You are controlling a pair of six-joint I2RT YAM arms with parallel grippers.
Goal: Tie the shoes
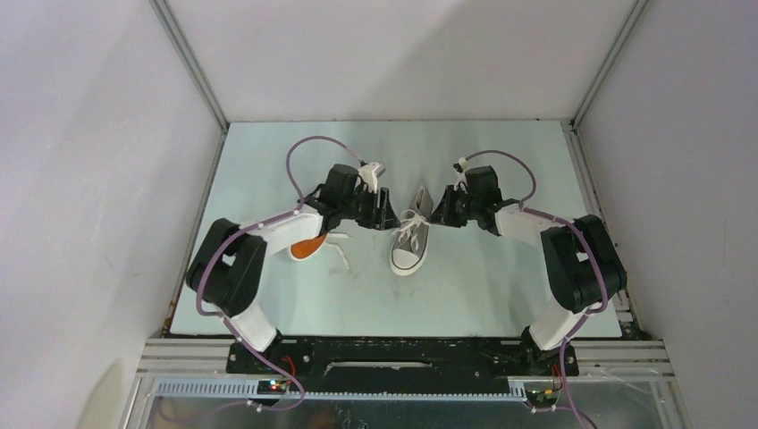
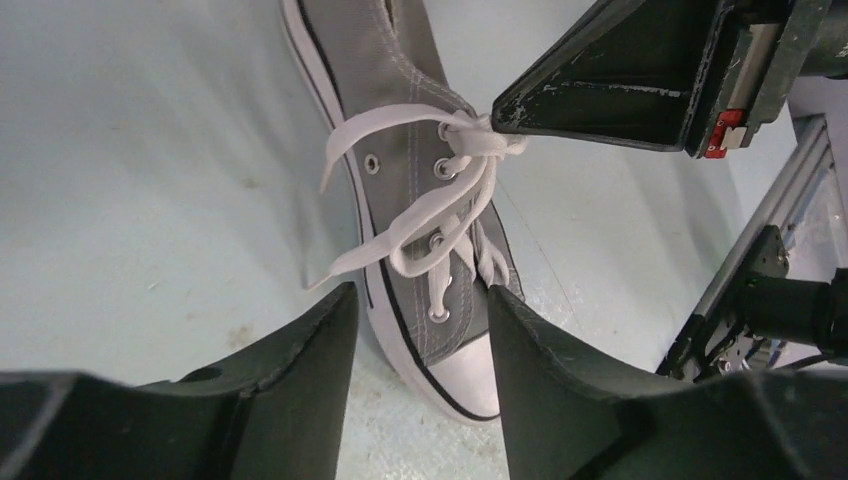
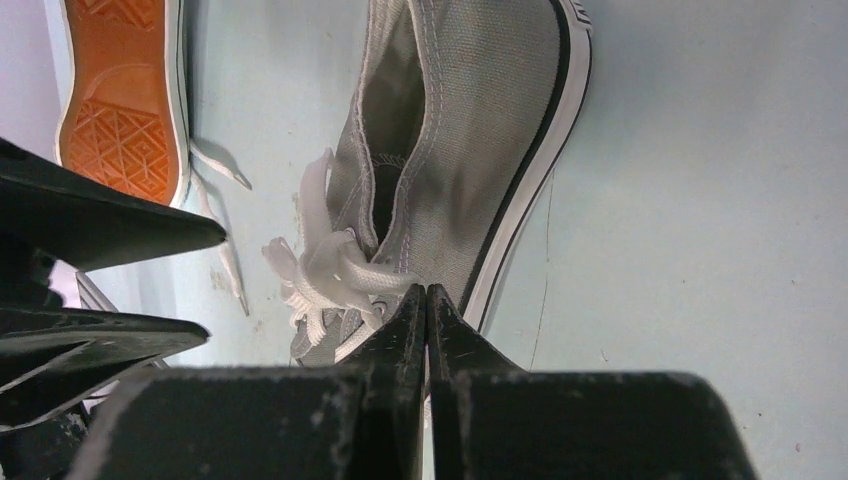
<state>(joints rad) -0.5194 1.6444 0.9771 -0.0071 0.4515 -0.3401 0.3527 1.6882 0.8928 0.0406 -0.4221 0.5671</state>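
One grey shoe (image 1: 411,238) stands upright mid-table, its white toe cap toward the arms. It also shows in the left wrist view (image 2: 420,180) and the right wrist view (image 3: 470,130). Its white lace (image 2: 470,150) is bunched in a loose knot at the top eyelets. My right gripper (image 3: 427,292) is shut, pinching a strand of that lace (image 3: 340,265) beside the shoe's right side. My left gripper (image 2: 420,295) is open and empty, just left of the shoe. The second shoe (image 1: 308,247) lies orange sole up, partly under my left arm.
The second shoe's loose laces (image 3: 215,200) trail on the pale mat (image 1: 501,286). My left gripper's fingers (image 3: 100,230) sit close to the knot in the right wrist view. White enclosure walls and metal frame posts (image 1: 192,67) ring the table.
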